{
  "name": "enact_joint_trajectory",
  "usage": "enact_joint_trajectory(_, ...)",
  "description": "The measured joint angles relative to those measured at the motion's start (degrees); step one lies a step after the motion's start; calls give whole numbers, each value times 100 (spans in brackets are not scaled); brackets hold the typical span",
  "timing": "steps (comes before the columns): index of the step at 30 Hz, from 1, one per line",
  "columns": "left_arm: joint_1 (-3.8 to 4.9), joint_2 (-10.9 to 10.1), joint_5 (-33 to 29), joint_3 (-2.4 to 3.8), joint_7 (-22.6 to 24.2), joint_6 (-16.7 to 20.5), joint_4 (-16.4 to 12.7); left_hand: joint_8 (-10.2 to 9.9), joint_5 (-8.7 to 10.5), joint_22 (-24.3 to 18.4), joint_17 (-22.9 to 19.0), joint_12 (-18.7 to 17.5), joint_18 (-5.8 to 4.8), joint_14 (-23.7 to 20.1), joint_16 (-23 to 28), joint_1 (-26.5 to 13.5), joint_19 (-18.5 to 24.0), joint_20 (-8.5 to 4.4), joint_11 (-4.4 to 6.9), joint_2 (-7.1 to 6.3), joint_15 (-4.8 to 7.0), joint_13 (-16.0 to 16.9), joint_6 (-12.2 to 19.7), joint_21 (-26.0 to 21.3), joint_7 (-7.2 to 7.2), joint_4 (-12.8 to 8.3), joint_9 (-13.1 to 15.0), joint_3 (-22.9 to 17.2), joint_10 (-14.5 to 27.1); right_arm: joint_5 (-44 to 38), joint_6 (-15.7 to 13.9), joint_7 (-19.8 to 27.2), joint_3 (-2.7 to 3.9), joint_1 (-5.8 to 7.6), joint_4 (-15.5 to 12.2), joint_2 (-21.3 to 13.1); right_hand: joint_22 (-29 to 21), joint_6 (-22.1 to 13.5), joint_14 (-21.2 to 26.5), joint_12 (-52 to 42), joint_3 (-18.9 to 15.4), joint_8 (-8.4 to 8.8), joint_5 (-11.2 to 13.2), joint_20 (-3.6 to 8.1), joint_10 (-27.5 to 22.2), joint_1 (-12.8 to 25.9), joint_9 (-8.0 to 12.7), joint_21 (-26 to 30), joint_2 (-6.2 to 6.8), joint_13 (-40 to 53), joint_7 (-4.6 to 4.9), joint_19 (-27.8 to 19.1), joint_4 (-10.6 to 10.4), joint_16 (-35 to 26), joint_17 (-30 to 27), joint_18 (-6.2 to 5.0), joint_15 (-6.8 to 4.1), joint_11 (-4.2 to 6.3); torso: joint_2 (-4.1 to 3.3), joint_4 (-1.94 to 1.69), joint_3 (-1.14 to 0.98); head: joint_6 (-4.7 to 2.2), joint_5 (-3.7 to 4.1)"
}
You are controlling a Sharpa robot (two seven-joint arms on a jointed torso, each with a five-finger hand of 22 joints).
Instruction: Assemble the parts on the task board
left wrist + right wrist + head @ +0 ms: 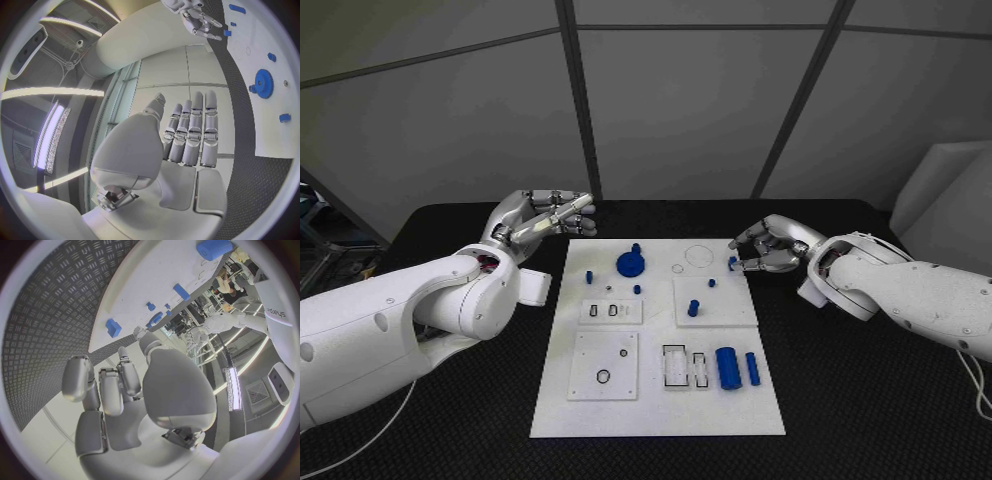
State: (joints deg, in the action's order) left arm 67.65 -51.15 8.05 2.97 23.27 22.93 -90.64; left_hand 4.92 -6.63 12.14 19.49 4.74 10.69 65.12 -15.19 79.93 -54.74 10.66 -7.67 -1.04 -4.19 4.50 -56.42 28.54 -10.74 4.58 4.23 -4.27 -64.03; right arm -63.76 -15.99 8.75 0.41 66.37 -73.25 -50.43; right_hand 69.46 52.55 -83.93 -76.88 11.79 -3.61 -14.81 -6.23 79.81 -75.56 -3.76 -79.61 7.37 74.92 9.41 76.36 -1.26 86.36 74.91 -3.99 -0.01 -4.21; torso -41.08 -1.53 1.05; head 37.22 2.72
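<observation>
Sitting mid-table, the black table (877, 400) carries the white task board (661, 405), biggest thing in play. Both white arms reach in from either side. Left hand (538, 220) hovers off the board's far-left corner, fingers stretched out flat and straight, holding nothing. Right hand (769, 247) sits at the board's far-right edge, fingers curled in; right wrist view shows no part inside the curl, so it looks closed on nothing, though a very small piece could be hidden.

Parts, big to small: blue gear (632, 264) seated far-centre on the board; fat blue cylinder (728, 363) near-right, with a thinner blue rod (753, 368) just right of it; small blue peg (731, 264) on the far-right of the board, right by the right hand's fingertips; more little blue pegs stand scattered around the middle sub-plates. A black ring (604, 377) lies on the near-left sub-plate.

Step in hand, my read: right hand going for the small blue peg at the far-right edge. To do it well: open thumb and finger before dropping, come straight down over the peg, pinch low on its body, lift vertical so it doesn't tip. Keep the other fingers off the board edge. Left hand should stay clear or steady the board.
</observation>
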Motion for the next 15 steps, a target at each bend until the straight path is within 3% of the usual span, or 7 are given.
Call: enact_joint_trajectory(15, -12, 7, 5, 0, 0, -2, 18, 0, 0, -3, -5, -15, 0, 0, 10, 0, 0, 0, -1, 0, 0, -4, 0, -22, 0, -8, -3, -8, 0, -155, 58, -36, 0, -104, 257, 140, 41, 0, 0, 0, 0, 0, 0, -22, -8, -32, -6, 0, -32, 0, 0, 22, 0, 0, 0, 0, 0, -9, -2, -10, -2, 15, -8)
